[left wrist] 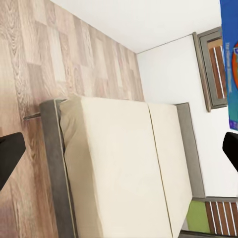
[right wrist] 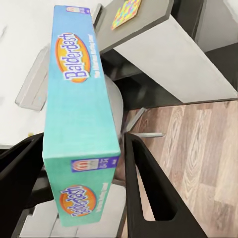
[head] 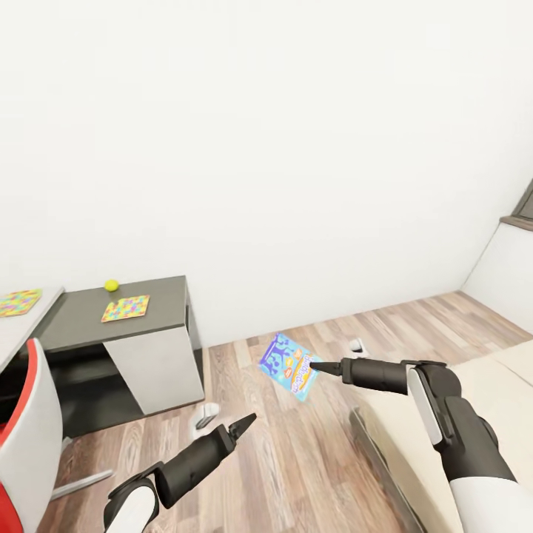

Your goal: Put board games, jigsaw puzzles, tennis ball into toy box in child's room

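- Gripping a blue game box [head: 289,366], the right gripper [head: 317,366] is seen in the head view, held out over the wood floor [head: 311,459] between the bed [head: 444,400] and the tabletop [head: 126,314].
- In the right wrist view the box [right wrist: 82,129], lettered "Balderdash", is shown clamped edge-on between the two dark fingers [right wrist: 146,188], which are closed against its sides.
- The left gripper [head: 240,427] is shown lower, over the floor, nothing being held; in the left wrist view its fingertips [left wrist: 10,156] are seen spread wide apart, with the beige mattress [left wrist: 124,168] and grey bed frame between them.
- On the dark grey wing of the tabletop one jigsaw puzzle [head: 126,308] lies flat, with a tennis ball [head: 111,285] just behind it near the wall.
- A second puzzle [head: 18,302] lies on the light grey tabletop section at the left edge of the head view.
- A red and white chair [head: 26,437] stands at the desk, to the left of the left arm.
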